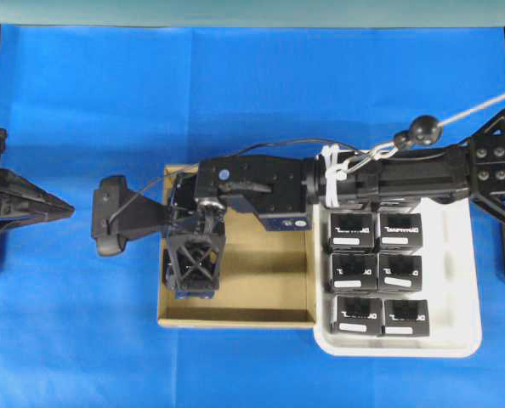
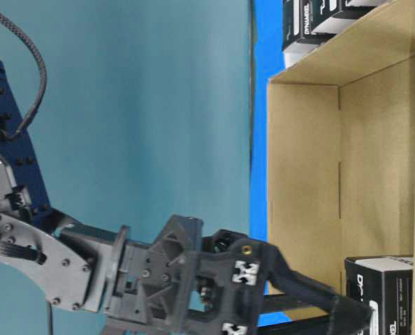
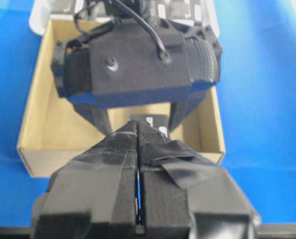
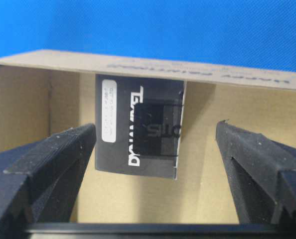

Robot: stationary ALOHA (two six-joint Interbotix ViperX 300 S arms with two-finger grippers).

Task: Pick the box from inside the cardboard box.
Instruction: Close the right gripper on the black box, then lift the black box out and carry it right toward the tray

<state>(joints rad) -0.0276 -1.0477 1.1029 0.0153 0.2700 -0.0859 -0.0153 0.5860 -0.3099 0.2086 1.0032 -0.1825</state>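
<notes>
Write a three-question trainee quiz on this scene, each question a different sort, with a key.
1. True or false: the right gripper is shut on the box.
2. Multiple choice: the left gripper is A) open inside the carton, B) shut, outside the carton, C) over the tray.
3. Fill in: in the overhead view, the white tray shows ___ black boxes clear of the arm.

Key: 1 false: its fingers stand apart on either side of the box, not touching. 2 B. 3 six.

Right arm reaching across, left arm parked.
Right gripper (image 4: 155, 149) spread wide, pointing down; left gripper (image 3: 138, 149) pressed closed, held back.
</notes>
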